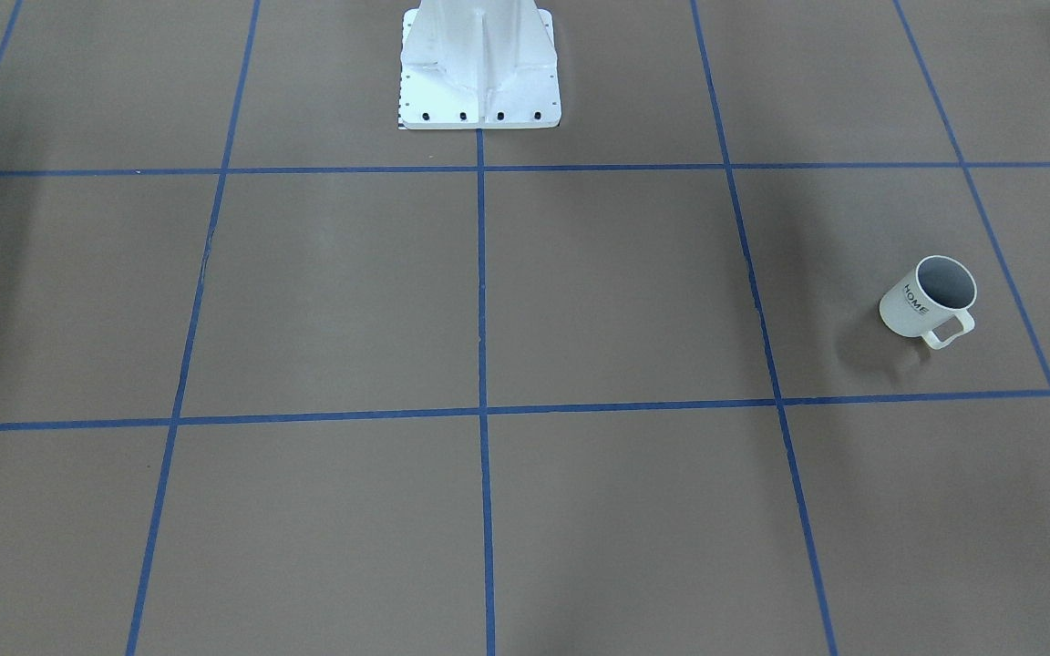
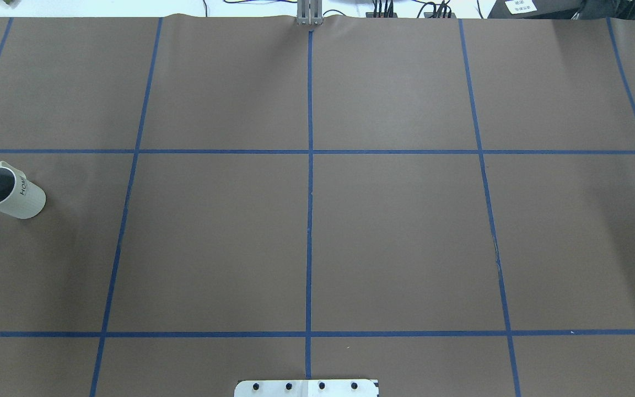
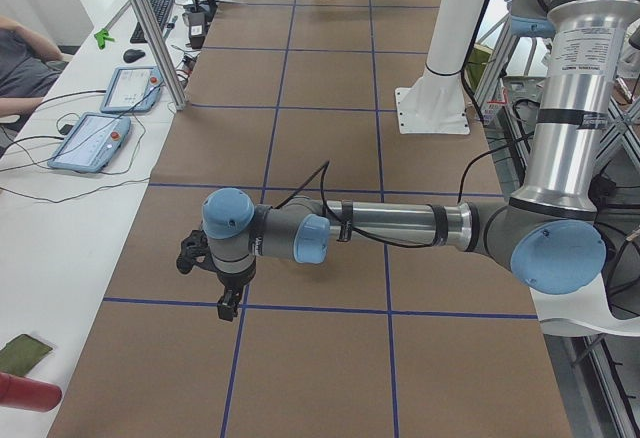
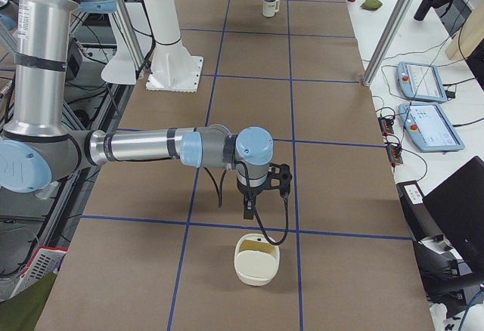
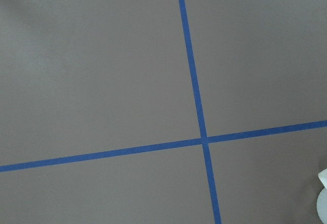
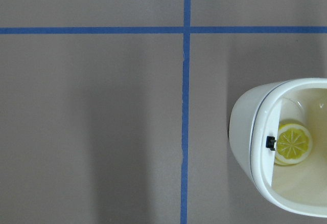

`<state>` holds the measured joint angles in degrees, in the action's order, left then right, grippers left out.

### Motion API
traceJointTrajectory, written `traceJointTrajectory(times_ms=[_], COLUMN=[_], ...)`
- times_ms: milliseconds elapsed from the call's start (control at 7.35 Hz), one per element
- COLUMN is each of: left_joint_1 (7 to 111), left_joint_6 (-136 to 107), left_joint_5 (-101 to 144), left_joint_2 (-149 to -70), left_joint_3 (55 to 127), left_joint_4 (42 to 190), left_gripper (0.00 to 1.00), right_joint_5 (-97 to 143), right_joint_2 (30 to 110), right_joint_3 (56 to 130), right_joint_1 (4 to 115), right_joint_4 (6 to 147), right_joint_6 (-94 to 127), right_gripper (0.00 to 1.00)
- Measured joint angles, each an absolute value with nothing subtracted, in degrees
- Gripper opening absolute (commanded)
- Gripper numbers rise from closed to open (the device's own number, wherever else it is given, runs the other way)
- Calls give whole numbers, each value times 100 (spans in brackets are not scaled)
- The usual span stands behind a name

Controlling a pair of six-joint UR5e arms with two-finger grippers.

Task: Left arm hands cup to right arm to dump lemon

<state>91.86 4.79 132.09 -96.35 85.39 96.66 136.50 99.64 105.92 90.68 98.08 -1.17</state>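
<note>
The cream-white cup (image 1: 917,305) with black "HOME" lettering stands upright on the robot's left side of the table. It also shows in the overhead view (image 2: 20,201) and far off in the exterior right view (image 4: 268,6). Its inside shows only grey. A yellow lemon slice (image 6: 293,143) lies inside a separate cream container (image 6: 245,132), (image 4: 257,267) near the right gripper (image 4: 247,211). The left gripper (image 3: 228,303) hangs above the table on the near arm. Neither gripper holds anything that I can see; both are open.
The robot's white base (image 1: 479,68) stands at the table's middle edge. Blue tape lines (image 2: 309,193) divide the brown table. Tablets and cables (image 3: 100,128) lie along the operators' side. A white sliver (image 5: 323,198) shows at the left wrist view's lower right edge.
</note>
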Motion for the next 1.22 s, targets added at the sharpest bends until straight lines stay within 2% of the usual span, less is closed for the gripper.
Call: traceJointTrajectory(times_ms=[544, 1225], left_joint_1=[8925, 8860], left_joint_6=[-625, -790], left_joint_5=[13194, 13196], left_joint_2=[-9404, -9268], left_joint_3=[9064, 9149], left_joint_4=[9639, 9616], left_gripper=[100, 100], right_joint_5=[13690, 13662], right_joint_2=[9994, 9918], right_joint_3=[10552, 10332], right_joint_1=[9087, 9095], right_joint_4=[9809, 9793], right_joint_6=[-98, -79], right_gripper=[100, 100])
